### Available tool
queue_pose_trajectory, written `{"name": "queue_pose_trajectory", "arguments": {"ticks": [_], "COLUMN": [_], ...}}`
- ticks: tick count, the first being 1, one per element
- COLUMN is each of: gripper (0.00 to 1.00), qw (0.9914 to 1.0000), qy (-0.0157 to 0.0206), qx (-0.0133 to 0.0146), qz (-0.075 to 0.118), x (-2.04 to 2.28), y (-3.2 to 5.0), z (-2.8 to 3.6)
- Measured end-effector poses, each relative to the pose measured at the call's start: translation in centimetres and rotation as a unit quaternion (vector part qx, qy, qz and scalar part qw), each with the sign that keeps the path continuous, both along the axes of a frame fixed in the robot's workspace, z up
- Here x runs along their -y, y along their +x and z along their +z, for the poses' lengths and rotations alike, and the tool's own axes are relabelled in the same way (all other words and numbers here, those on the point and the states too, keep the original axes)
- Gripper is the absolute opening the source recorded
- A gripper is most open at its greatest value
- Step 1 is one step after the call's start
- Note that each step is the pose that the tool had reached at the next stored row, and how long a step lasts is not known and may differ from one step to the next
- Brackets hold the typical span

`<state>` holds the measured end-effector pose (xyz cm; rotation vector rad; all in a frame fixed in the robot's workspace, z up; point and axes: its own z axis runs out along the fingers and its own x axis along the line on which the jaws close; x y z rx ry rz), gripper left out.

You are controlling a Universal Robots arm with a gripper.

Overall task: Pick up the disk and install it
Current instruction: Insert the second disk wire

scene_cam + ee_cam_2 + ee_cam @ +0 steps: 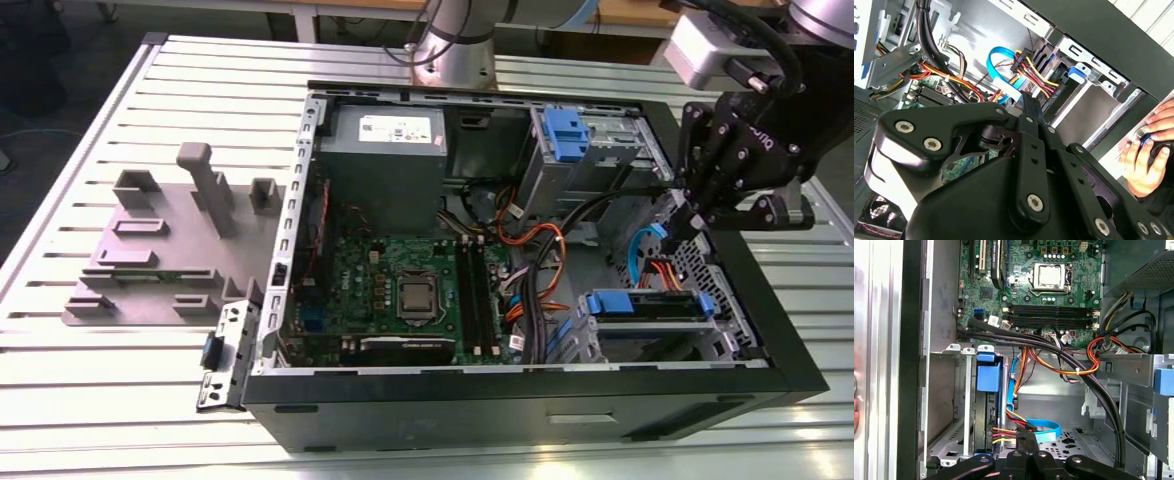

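The disk (650,306) stands on edge in the drive bay at the case's front corner, on the exterior view's right, its blue carrier handle (607,303) facing the motherboard. The first wrist view looks down on that handle (989,377), with the disk's dark edge (990,412) running below it between the bay rails. My gripper (674,222) hangs inside the case just above and behind the bay, close to the red, yellow and blue drive cables (1019,427). Its black fingers (1026,452) are pressed together, shut, with nothing between them; the tip (1029,106) points at the cable plug.
Open black tower case (534,400) on a slatted table. Grey power supply (387,140) and a second blue-latched bay (567,135) at the far side, motherboard (400,290) in the middle. A grey fixture plate (160,250) lies on the exterior view's left. A person's hand (1146,160) rests outside the case.
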<state>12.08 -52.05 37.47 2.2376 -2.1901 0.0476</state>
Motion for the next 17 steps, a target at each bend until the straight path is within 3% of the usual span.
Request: {"name": "queue_pose_trajectory", "arguments": {"ticks": [6, 8, 11, 17], "gripper": [0.11, 0.17, 0.24, 0.24], "qw": [1.0, 0.99999, 0.99985, 0.9991], "qy": [-0.0014, -0.0042, -0.0113, -0.0144], "qx": [-0.0001, -0.0006, -0.0011, -0.0009], "qz": [0.001, 0.003, 0.013, 0.04], "x": [-0.01, -0.01, -0.01, -0.01], "y": [0.0, -0.01, 0.0, -0.09], "z": [-0.18, -0.22, -0.24, -0.31]}}
